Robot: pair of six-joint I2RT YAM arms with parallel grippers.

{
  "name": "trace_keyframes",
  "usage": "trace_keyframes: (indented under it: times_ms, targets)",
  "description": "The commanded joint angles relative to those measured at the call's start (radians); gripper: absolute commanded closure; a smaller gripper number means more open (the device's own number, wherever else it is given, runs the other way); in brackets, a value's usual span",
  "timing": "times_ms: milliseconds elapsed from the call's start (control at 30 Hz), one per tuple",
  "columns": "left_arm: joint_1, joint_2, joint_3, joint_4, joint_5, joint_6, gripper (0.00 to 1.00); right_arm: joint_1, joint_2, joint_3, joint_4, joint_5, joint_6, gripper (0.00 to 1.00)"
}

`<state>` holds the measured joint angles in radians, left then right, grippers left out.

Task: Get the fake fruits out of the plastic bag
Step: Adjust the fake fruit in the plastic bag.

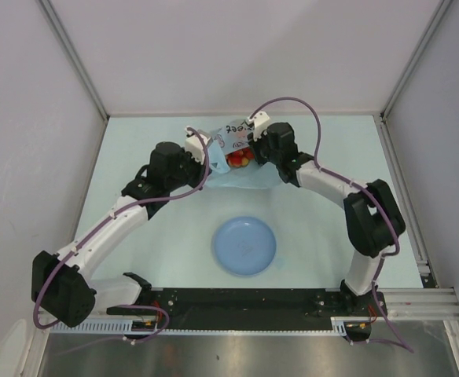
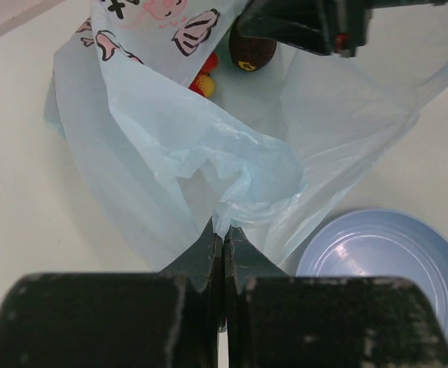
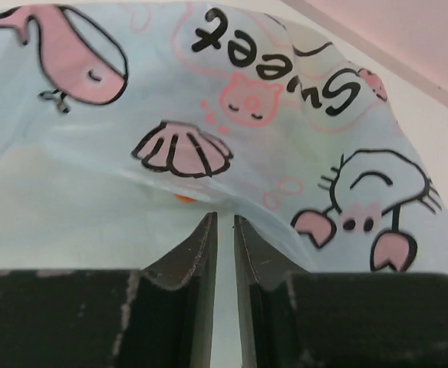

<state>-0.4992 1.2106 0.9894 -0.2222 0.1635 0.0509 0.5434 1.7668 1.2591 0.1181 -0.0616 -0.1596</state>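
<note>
- At the far middle of the table (image 1: 308, 228), the top view shows the plastic bag (image 1: 237, 141) between both arms, with the left gripper (image 1: 206, 151) at its left edge and the right gripper (image 1: 255, 145) at its right edge.
- Red and yellow fruits (image 1: 238, 159) show inside the bag's mouth; none lies out on the table.
- A round blue plate (image 1: 245, 245) sits nearer, well apart from the bag.
- In the left wrist view, the left gripper (image 2: 222, 234) is fully closed, its fingers pressed together on a bunched fold of the plastic bag (image 2: 209, 146).
- Further in, a dark fruit (image 2: 252, 50) rests in the bag, with red and yellow fruits (image 2: 203, 77) just to its left, partly behind the printed film.
- The right gripper (image 2: 308, 23) is at the far edge of this view, above the dark fruit, and the plate (image 2: 385, 261) lies to the near right.
- In the right wrist view, the right gripper (image 3: 224, 221) is almost closed, with only a thin slit between its fingers.
- The printed film of the plastic bag (image 3: 247, 100) comes down to the tips but is not nipped between them.
- A small orange patch (image 3: 184, 198) shows through the film just beyond the fingers.
</note>
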Motion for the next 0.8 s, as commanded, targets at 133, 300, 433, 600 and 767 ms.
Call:
trace_keyframes:
  times_ms: [133,300,433,600,767]
  targets:
    - [-0.006,-0.01,0.048,0.084,-0.002,-0.043,1.0,-0.069,0.23,0.232,0.163,0.18,-0.046,0.81]
    - [-0.021,0.033,0.087,0.099,-0.002,-0.043,1.0,-0.103,0.299,0.385,0.155,0.207,-0.032,0.68]
    - [-0.032,0.049,0.097,0.107,0.004,-0.045,1.0,-0.103,0.289,0.369,0.106,0.14,0.009,0.38]
    - [-0.039,0.06,0.106,0.106,0.008,-0.045,1.0,-0.1,0.289,0.319,0.048,0.032,0.038,0.13]
    - [-0.041,0.075,0.109,0.11,0.013,-0.045,1.0,-0.103,0.333,0.327,0.041,0.06,0.04,0.11]
